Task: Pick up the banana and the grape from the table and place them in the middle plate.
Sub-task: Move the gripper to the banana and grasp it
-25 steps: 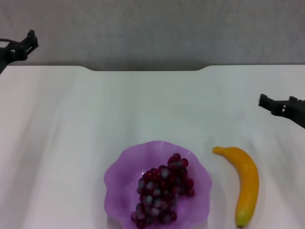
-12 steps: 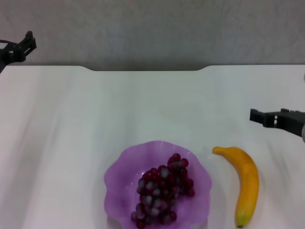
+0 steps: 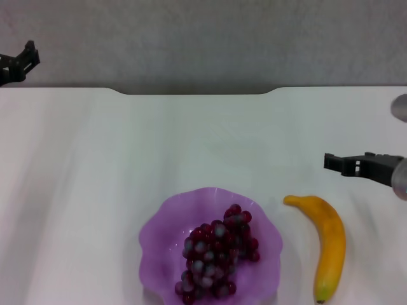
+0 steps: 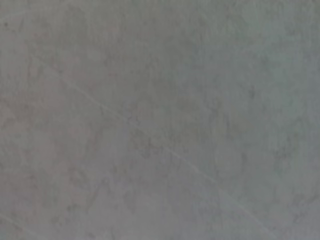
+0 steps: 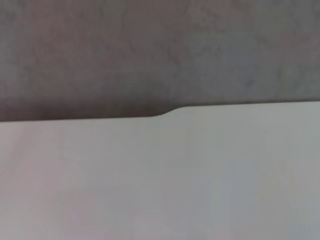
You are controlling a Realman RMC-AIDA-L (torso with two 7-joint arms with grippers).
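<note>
You're halfway home: the grape (image 3: 217, 257) is already lying in the middle plate (image 3: 166, 230), which sits by the near edge of the counter (image 3: 127, 152), so that half is done. What's left is the banana (image 3: 324, 244), flat on the counter just beside the plate on the side of the right edge, its greenish tip toward the near edge, nothing touching it. Your right gripper (image 3: 338, 162) hangs above the counter close to the right edge, a little beyond the banana's far end and empty; from here I can't tell whether it is spread or pressed together. Your left gripper (image 3: 20, 62) is parked off the far left corner, empty too, its state equally unreadable. Next job, I'd judge, is coming down onto the banana.
</note>
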